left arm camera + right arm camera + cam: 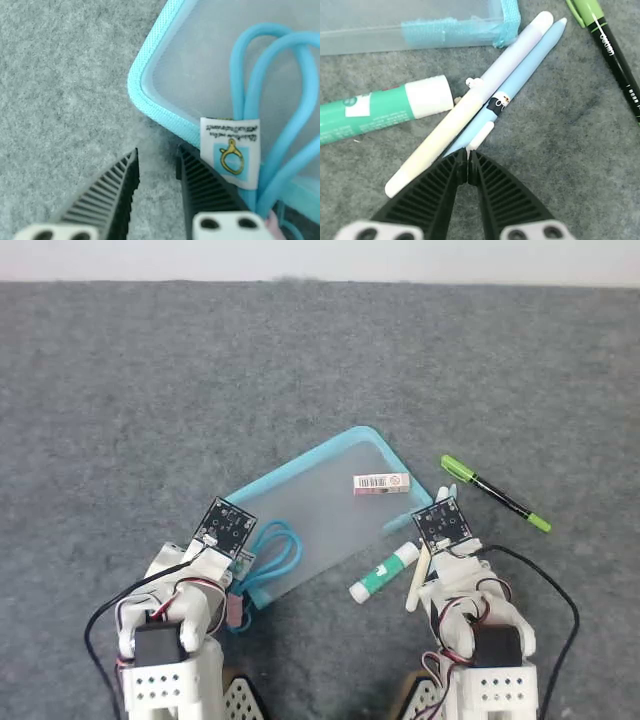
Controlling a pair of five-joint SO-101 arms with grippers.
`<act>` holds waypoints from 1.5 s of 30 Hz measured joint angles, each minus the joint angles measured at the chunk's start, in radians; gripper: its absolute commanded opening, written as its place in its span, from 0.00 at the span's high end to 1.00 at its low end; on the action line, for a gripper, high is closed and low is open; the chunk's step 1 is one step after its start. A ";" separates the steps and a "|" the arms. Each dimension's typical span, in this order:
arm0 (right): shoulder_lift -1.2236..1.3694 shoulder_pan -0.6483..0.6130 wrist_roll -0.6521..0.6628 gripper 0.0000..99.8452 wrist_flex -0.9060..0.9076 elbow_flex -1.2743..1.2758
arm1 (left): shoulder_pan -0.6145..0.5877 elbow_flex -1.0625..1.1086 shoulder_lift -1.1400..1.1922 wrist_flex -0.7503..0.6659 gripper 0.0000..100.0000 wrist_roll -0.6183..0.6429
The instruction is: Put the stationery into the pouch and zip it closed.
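From above, the pouch (320, 515) lies flat on the grey mat (150, 390), clear with a teal edge. A small block with a barcode sits on it, its print too small to make out. A blue cord (275, 555) loops over its near corner. A glue stick (385, 572) and a white pen (417, 580) lie just beside its near edge, and a green pen (495, 493) lies a little further off. Each arm's wrist board hides its fingers here.

In the left wrist view, the left gripper (157, 155) hangs over the mat just beside the pouch corner, fingers slightly apart and holding nothing. A white tag (231, 150) on the cord carries a gold clasp picture and a line of tiny print.

In the right wrist view, the right gripper (467, 160) has its fingers pressed together. Its tips cover one end of a blue pen (520, 80), and I cannot tell whether they touch it. The white pen lies against the blue one. The glue stick is cut off at the edge, its label lettering blurred.
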 measured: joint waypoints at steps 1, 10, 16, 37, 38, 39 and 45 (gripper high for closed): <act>0.000 0.000 0.000 0.99 0.000 0.000 | 0.000 0.000 0.000 0.000 0.89 0.000; 0.000 0.000 0.000 0.99 0.000 0.000 | 0.000 0.000 0.000 0.000 0.89 0.000; 0.000 0.000 0.000 0.99 0.000 0.000 | 0.000 0.000 0.000 0.000 0.89 0.000; 0.000 0.187 0.069 0.99 -0.181 -0.153 | 0.000 0.000 0.000 0.000 0.89 0.000; 0.012 0.173 0.068 0.99 -0.176 -0.167 | 0.000 0.000 0.000 0.000 0.89 0.000; 0.048 0.144 0.068 0.99 -0.175 -0.183 | 0.000 0.000 0.000 0.000 0.89 0.000; 0.367 0.055 0.012 0.99 -0.175 -0.348 | 0.000 0.000 0.000 0.000 0.89 0.000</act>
